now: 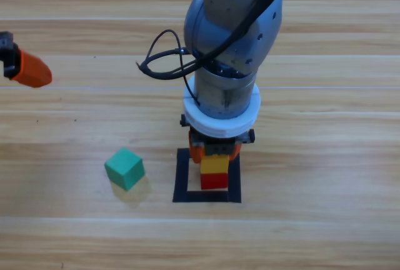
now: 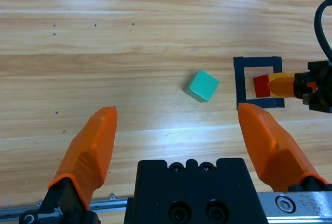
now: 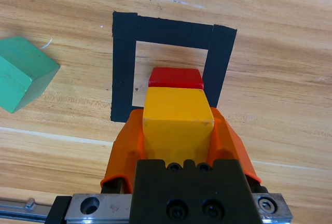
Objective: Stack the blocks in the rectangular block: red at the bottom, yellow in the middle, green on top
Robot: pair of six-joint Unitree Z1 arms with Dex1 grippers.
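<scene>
Right gripper (image 1: pixel 215 155) clamped on yellow cube (image 1: pixel 214 164), seemingly resting atop red cube (image 1: pixel 214 181) inside black tape square (image 1: pixel 182 176), green cube (image 1: pixel 125 168) at nine o'clock of the square, left gripper (image 1: pixel 28 70) waiting far at ten o'clock, jaws spread, empty

Right gripper (image 1: pixel 215 152) stands over the rectangular block (image 1: pixel 182 179), jaws closed on yellow (image 1: pixel 214 164), which sits on red (image 1: pixel 214 181); its arm blocks approach from 12 o'clock. Green (image 1: pixel 125 168) lies on bare table outside the tape at 9 o'clock, well apart, open on all sides. Left gripper (image 1: pixel 28 70) waits, jaws spread, at far 10 o'clock.
</scene>
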